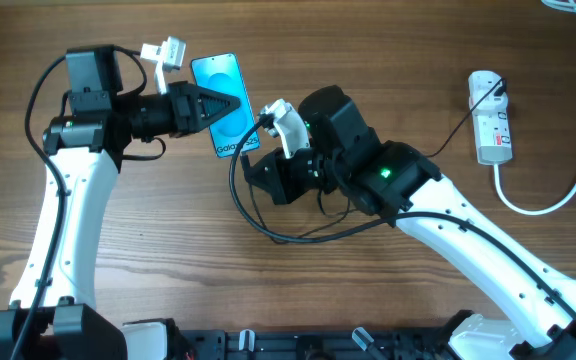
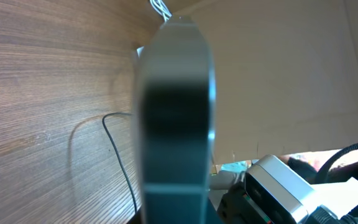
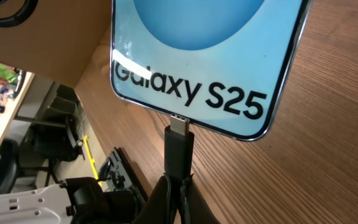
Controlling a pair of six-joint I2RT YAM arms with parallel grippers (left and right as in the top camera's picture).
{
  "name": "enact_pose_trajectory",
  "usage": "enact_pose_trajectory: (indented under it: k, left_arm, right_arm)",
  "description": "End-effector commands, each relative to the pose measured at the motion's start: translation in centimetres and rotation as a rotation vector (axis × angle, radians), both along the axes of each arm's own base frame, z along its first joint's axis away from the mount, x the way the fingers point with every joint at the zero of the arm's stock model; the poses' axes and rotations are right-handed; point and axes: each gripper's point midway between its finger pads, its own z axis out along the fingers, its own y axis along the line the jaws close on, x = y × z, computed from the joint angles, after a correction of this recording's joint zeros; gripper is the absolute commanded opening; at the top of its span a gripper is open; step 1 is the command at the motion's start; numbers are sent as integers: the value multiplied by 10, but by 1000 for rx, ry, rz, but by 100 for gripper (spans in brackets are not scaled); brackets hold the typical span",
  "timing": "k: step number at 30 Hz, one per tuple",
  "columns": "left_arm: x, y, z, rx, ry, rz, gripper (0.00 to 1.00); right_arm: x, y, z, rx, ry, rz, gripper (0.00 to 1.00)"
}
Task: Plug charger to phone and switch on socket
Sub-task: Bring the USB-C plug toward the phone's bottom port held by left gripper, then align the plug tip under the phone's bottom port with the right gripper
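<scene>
Where the glossy, round-cornered Galaxy S25 phone (image 3: pixel 210 56) sits pinched in the left gripper (image 1: pixel 224 105), the charger (image 3: pixel 180 146) has its metal tip at the bottom-edge port, with the right gripper (image 3: pixel 178 185) clamped on its black connector. The white oblong socket (image 1: pixel 492 118) lies well apart on the woodgrain table (image 1: pixel 368 40).

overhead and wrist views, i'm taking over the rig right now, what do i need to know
Left hand: shut on the phone.
Right hand: shut on the charger, its end at the phone's port, seemingly not fully in.
Socket: far right, neither hand near it.
Left to do: push the charger home, then switch on the socket; switch state too small to read.
</scene>
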Motion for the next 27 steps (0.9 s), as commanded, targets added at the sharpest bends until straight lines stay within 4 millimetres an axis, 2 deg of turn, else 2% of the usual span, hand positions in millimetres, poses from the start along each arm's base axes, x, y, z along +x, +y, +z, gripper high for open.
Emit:
enact_pose_trajectory:
  k: [1, 12, 27]
  left_arm:
    - [-4, 0, 10, -27, 15, 4, 4]
    - [3, 5, 3, -11, 107, 81, 4]
    - [5, 6, 1, 0, 109, 93, 4]
  right_arm:
    - [4, 1, -3, -9, 5, -15, 4]
    - [0, 3, -1, 4, 17, 3, 4]
    - [-2, 3, -1, 6, 25, 9, 4]
